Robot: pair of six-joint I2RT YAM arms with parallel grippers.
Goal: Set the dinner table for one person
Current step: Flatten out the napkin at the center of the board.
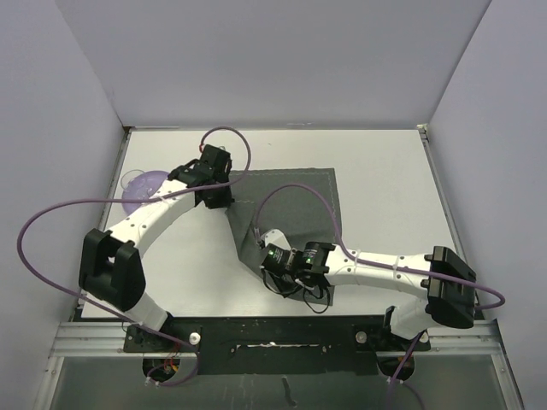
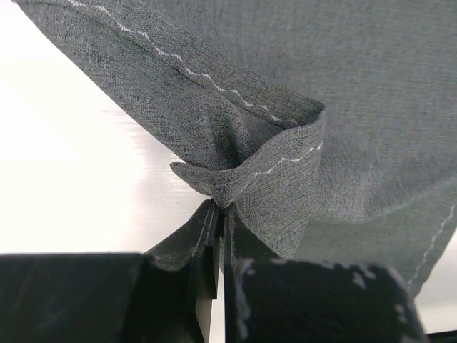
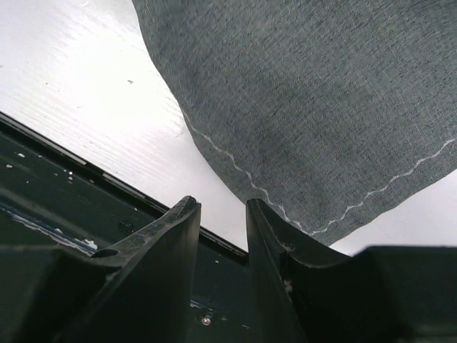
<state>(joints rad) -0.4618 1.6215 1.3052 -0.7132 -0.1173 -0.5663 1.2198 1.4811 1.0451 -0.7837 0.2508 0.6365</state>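
A white desk [image 1: 385,196] carries a dark grey placemat [image 1: 295,209] lying near its middle, one corner raised, turned askew to the desk's edges. The left end effector [image 1: 215,195] sits over the placemat's far left corner, and the right end effector [image 1: 272,260] sits at its near edge. From above, neither one's finger gap can be made out. A translucent purple plate [image 1: 137,188] lies at the desk's left side, partly under the left arm and apart from the placemat.

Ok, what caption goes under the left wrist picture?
Left gripper pinching a corner of the grey placemat above the white table.
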